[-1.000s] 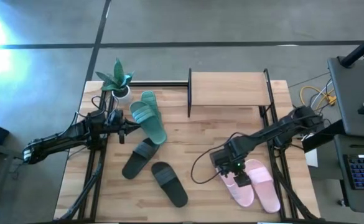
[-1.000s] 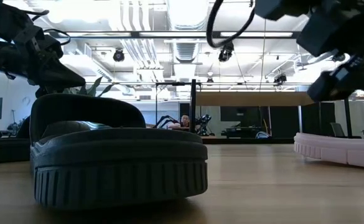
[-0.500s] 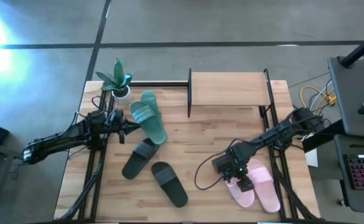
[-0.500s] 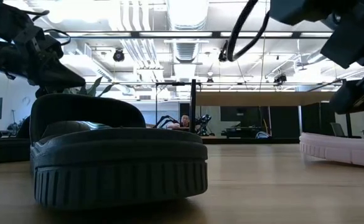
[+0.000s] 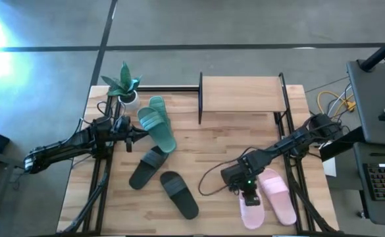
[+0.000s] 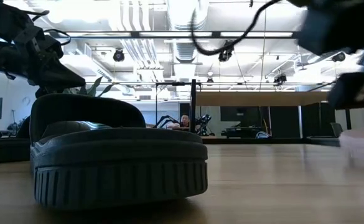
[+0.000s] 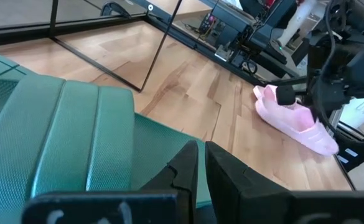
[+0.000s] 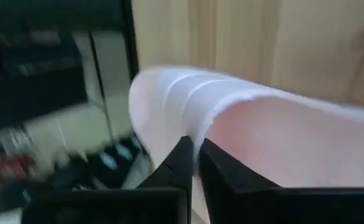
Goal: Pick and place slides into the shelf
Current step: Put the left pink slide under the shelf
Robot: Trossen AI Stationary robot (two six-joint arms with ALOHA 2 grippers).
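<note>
The right gripper (image 5: 251,197), fingers clamped together on a pink slide (image 5: 252,212), sits at the counter's (image 5: 212,155) front. The left gripper (image 5: 139,134), fingers together, hovers beside the teal slides (image 5: 158,125). The shelf (image 5: 242,95) holds nothing.

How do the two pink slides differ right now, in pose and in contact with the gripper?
The left pink slide points almost straight toward the table's front edge, while the right pink slide lies slanted. The right gripper sits over the strap end of the left one, fingers closed on it in the right wrist view; the right one lies free beside it. Both are pale pink, sole down, near the front right corner.
</note>
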